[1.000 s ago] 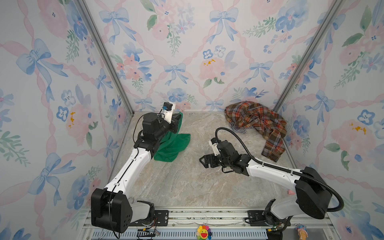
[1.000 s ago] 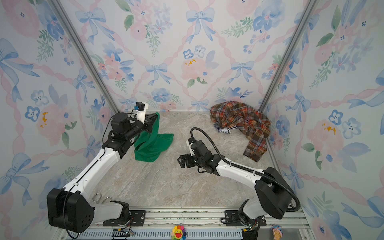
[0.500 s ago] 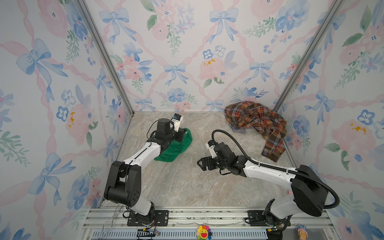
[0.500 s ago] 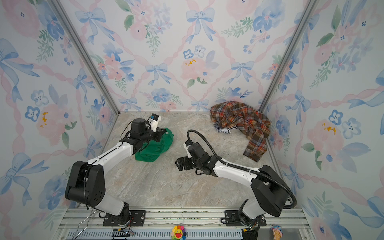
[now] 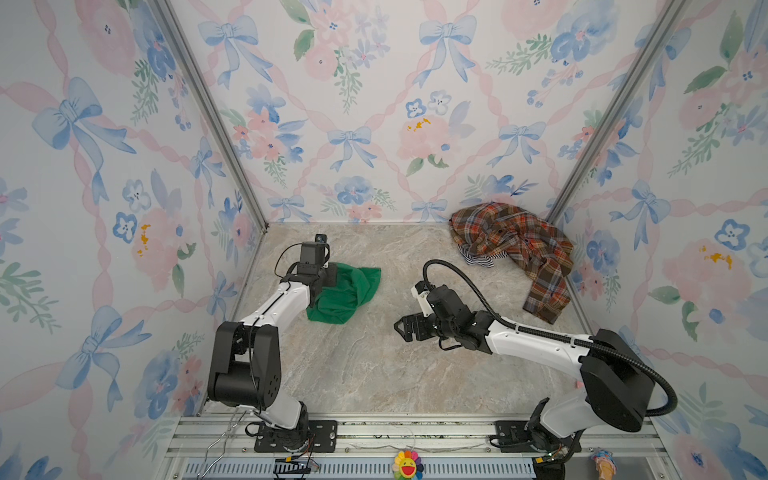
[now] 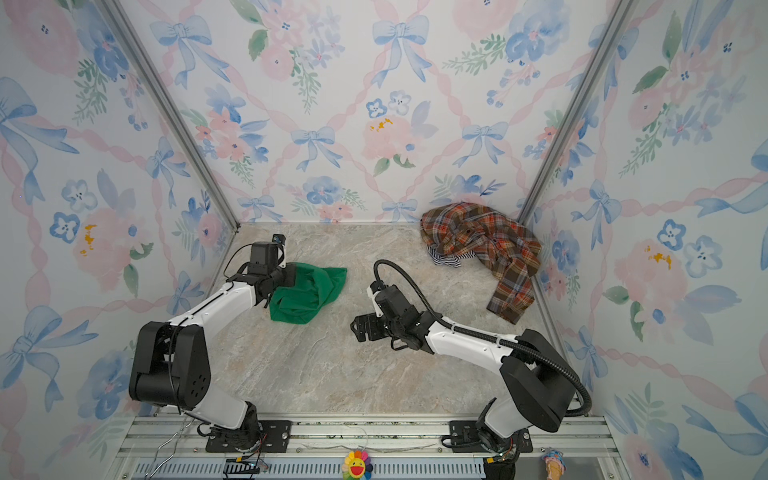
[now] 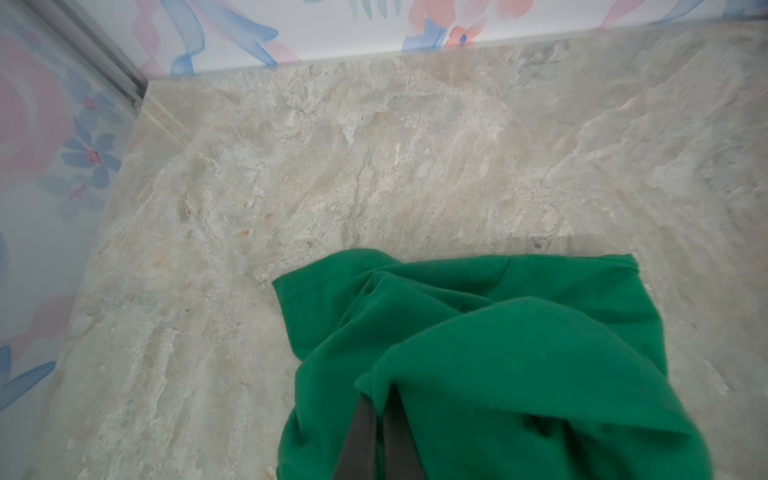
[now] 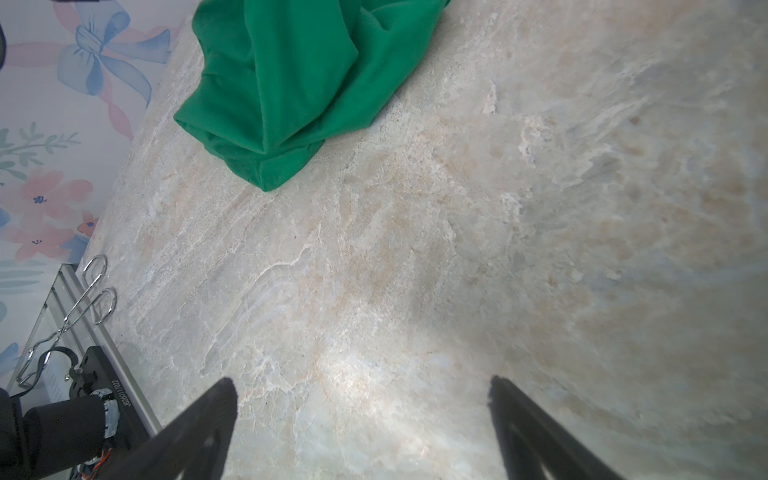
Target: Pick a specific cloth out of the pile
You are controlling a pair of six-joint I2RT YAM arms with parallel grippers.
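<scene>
**Ana:** What takes up the most room in there?

**Ben:** The marble table (image 5: 374, 374). Next is the pile (image 5: 515, 245) in the far right corner. It's mostly a plaid shirt (image 6: 490, 249), and one part of it trails nearer along the right wall.

**Ana:** And the green cloth?

**Ben:** The green cloth (image 5: 347, 291) lies crumpled on the left side of the table, toward the far end and well apart from the pile. It shows in both top views (image 6: 309, 293).

**Ana:** Is anything holding it?

**Ben:** Yes, the left gripper (image 5: 329, 276), at the cloth's far left edge. In the left wrist view the left gripper (image 7: 380, 411) has its jaws pinched together on a fold, and the fabric drapes over them.

**Ana:** What about the other arm?

**Ben:** The right gripper (image 5: 405, 328) is near the middle of the table, pointing left. In the right wrist view (image 8: 362, 381) its jaws are spread wide with only bare marble between them. It doesn't touch the table.

**Ana:** Anything smaller?

**Ben:** A striped piece (image 5: 478, 259) peeks out from under the shirt's near left edge.
</scene>
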